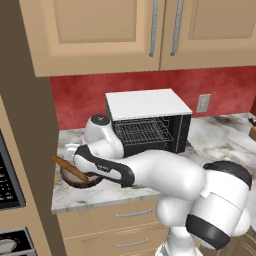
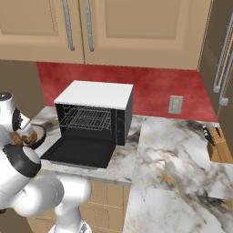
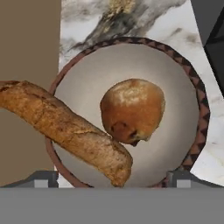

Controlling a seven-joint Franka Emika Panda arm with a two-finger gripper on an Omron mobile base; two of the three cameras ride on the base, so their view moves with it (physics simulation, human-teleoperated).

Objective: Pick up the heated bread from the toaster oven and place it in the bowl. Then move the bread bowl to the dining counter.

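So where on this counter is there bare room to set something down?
The broad marble stretch right of the toaster oven, running toward the knife block, is bare. It is crowded left of the oven: the bowl with bun and baguette.

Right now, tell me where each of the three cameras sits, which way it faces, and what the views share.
Left base view: behind the arm's left, facing the toaster oven; the white arm reaches left to the bowl.
Right base view: behind its right, facing the oven's dropped door; arm at lower left.
Hand view: looks down into the bowl at the bun and baguette; the hand spans the rim.
Shared: oven in both base views, bowl in all.
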